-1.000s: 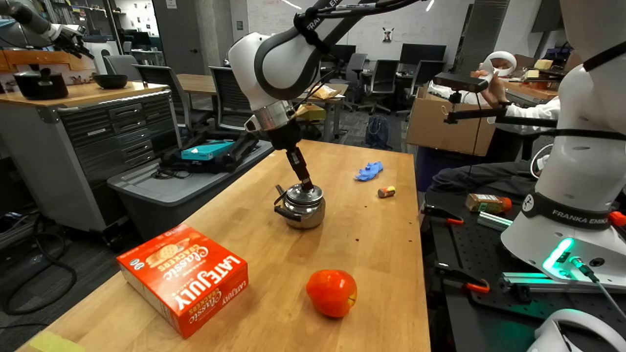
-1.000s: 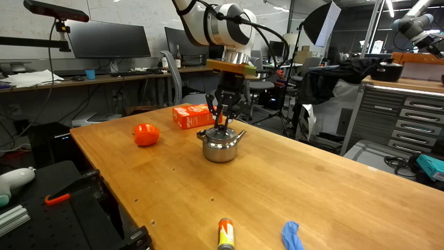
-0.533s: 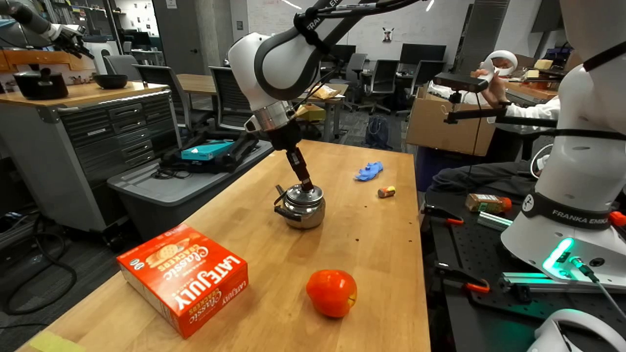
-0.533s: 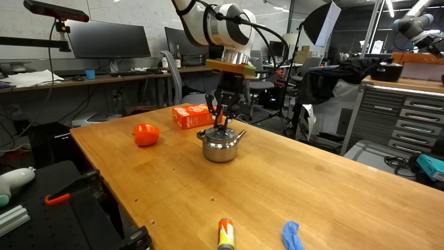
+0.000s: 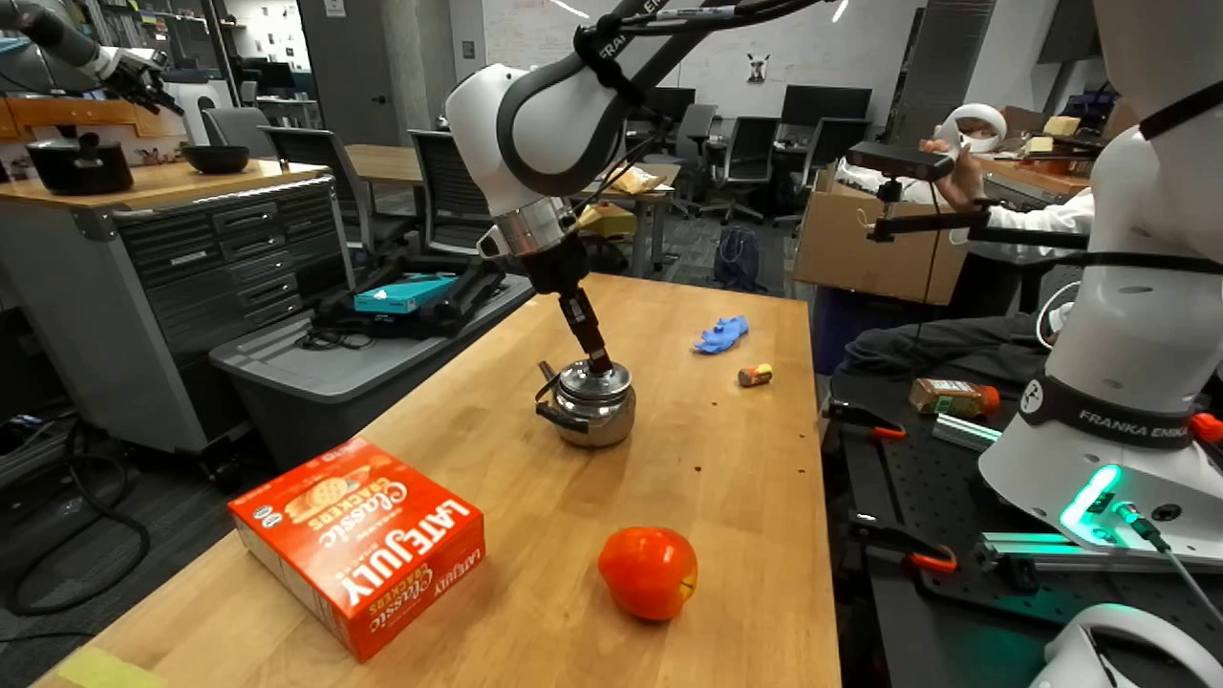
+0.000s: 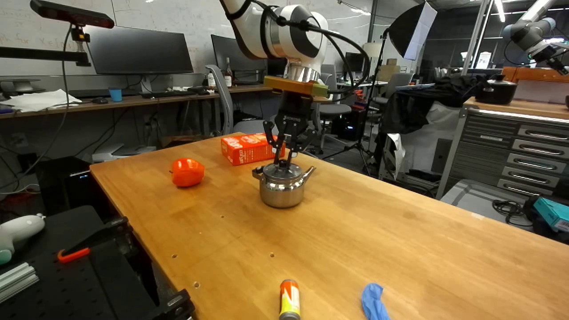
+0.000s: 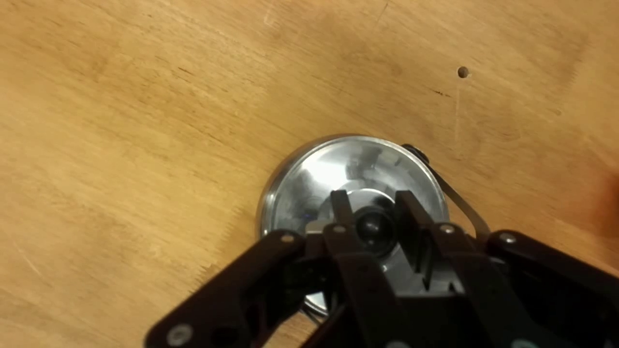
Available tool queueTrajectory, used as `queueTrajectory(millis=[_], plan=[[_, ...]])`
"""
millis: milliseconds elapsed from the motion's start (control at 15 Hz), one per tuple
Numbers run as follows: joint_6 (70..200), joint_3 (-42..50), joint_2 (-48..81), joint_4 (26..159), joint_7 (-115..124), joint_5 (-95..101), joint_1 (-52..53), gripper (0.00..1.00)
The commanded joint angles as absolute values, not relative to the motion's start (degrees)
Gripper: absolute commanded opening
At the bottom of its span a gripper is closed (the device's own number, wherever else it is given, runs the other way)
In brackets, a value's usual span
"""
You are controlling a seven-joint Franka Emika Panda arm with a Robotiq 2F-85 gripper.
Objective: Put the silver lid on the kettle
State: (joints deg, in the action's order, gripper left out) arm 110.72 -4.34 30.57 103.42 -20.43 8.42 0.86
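Note:
The silver kettle (image 5: 611, 425) stands upright on the table in both exterior views (image 6: 282, 195). Its spout and black handle stick out at the sides. The silver lid (image 6: 290, 173) lies level on the kettle's top, and it fills most of the wrist view's lower middle (image 7: 314, 183). My gripper (image 6: 283, 162) points down at the lid from above. In the wrist view (image 7: 372, 193) its fingers (image 7: 408, 205) stand one on each side of the lid's dark round knob (image 7: 375, 227) and appear to touch it. The palm side of the lid is hidden behind the gripper.
A red cracker box (image 5: 358, 540) and a red-orange fruit (image 5: 650, 573) stand on the wooden table (image 5: 535, 612). A small orange-yellow cylinder (image 6: 290, 300) and a blue glove (image 6: 374, 302) lie toward the table's other end. A grey bin (image 5: 315, 368) stands beside the table.

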Motion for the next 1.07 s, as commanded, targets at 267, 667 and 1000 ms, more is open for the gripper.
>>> queueTrajectory(millis=[267, 667, 1000], plan=[[110.96, -4.45, 30.73, 102.85, -20.68, 8.88, 1.0, 0.14], [112.68, -4.22, 30.65, 103.29, -20.16, 10.17, 1.46, 0.15], [112.61, -4.25, 30.6, 103.53, -20.46, 10.78, 1.6, 0.15]])
